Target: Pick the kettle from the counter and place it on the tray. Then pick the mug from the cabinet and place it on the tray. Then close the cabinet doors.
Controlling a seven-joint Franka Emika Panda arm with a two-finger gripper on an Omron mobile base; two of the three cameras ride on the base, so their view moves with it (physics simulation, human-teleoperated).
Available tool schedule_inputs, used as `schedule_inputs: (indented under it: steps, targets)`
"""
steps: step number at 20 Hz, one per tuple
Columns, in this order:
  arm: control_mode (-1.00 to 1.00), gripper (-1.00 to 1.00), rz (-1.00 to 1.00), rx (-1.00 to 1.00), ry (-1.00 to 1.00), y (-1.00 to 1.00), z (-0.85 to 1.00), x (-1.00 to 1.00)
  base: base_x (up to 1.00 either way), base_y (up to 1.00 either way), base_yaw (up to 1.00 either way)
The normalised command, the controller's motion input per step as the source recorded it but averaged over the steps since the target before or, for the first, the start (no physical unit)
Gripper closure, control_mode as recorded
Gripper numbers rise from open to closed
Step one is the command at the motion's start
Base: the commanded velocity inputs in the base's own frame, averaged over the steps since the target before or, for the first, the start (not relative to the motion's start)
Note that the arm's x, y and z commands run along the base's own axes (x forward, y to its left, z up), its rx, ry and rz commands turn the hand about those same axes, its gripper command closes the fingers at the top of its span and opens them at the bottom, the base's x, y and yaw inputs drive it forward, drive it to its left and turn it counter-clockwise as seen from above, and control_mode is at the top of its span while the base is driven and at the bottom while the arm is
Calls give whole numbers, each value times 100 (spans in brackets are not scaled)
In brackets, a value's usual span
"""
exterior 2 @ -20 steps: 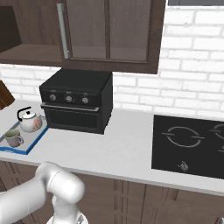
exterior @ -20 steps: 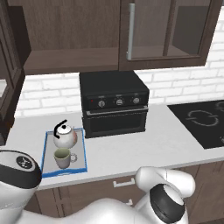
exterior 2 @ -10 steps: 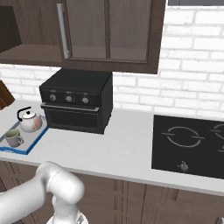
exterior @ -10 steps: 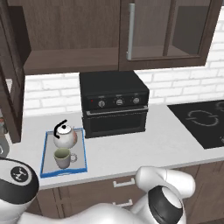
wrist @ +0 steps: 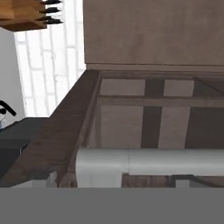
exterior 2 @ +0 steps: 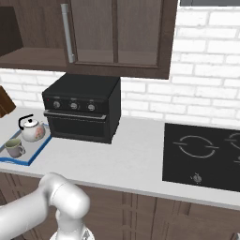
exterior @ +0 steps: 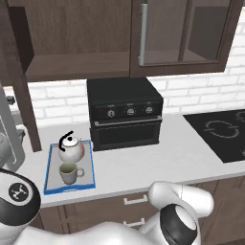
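Note:
The white kettle [exterior: 71, 148] and the pale mug [exterior: 69, 172] both stand on the blue-rimmed tray [exterior: 51, 184] on the counter [exterior: 167, 160], left of the oven; they show too as kettle [exterior 2: 33, 131], mug [exterior 2: 15, 147] and tray [exterior 2: 23, 161]. The cabinet [exterior: 76, 38] is open on its left half. Its left door [exterior: 21, 81] hangs partly swung out, with its grey bar handle [exterior: 10, 127] toward me. The right door [exterior: 186, 33] is shut. My gripper [wrist: 117, 179] is open, right against that door's bar handle [wrist: 148, 167], which lies across the hand view.
A black oven [exterior: 125, 115] sits on the counter right of the tray, and a black cooktop [exterior: 220, 133] lies at the far right. A wooden knife block [exterior 2: 3, 101] stands left of the tray. A white brick wall [exterior 2: 206, 84] runs behind.
The open left door has swung rightward, toward the cabinet, with its free edge now further into the left base view. Kettle, mug and tray have not moved.

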Motion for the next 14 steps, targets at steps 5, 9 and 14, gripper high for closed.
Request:
schedule_inputs:
  steps: [5, 9, 14]
  targets:
    - [-100, -100, -16, 0, 9, -53, -2, 43, 0, 0, 0]
    - [-100, -100, -13, 0, 15, -59, -6, 52, 0, 0, 0]
    - [-100, -100, -9, 0, 11, -59, -10, 60, 0, 0, 0]
